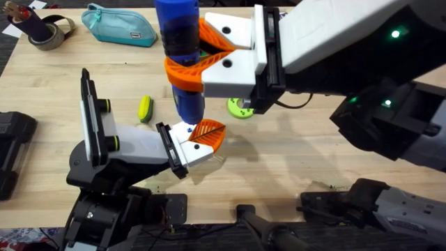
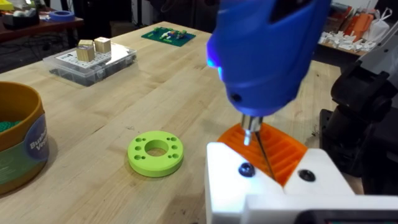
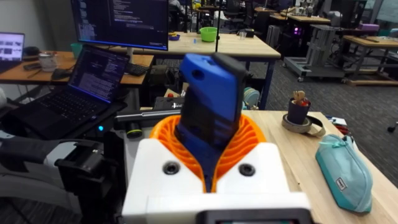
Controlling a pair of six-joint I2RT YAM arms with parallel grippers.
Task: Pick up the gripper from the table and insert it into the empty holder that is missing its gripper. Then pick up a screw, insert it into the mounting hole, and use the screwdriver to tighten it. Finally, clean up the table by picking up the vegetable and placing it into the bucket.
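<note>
One screwdriver (image 1: 178, 42), blue, is standing near-vertical in my right gripper (image 1: 209, 59), which is clenching its barrel between orange ribbed pads (image 3: 236, 140); its long axis is running up and down, thin metal tip (image 2: 249, 135) pointing down.

- Position: the tip is hovering over the white holder (image 2: 273, 186), near the left of its two dark holes and apparently seated in neither. I am judging the tightening step under way.
- Fitted part: the orange gripper (image 1: 208, 132) is sitting in that holder, above the desk (image 1: 293, 153).
- Left gripper (image 1: 198, 143): it is closed.
- Risk: the tip is looking off-centre from the nearer screw (image 2: 246, 169), so it could skate across the plastic; a tilted barrel could cross-thread the screw.
- Outstanding: vegetable (image 1: 145, 108) is lying loose on the desk; bucket (image 2: 18, 146) is waiting near the green disc (image 2: 155, 152).
</note>
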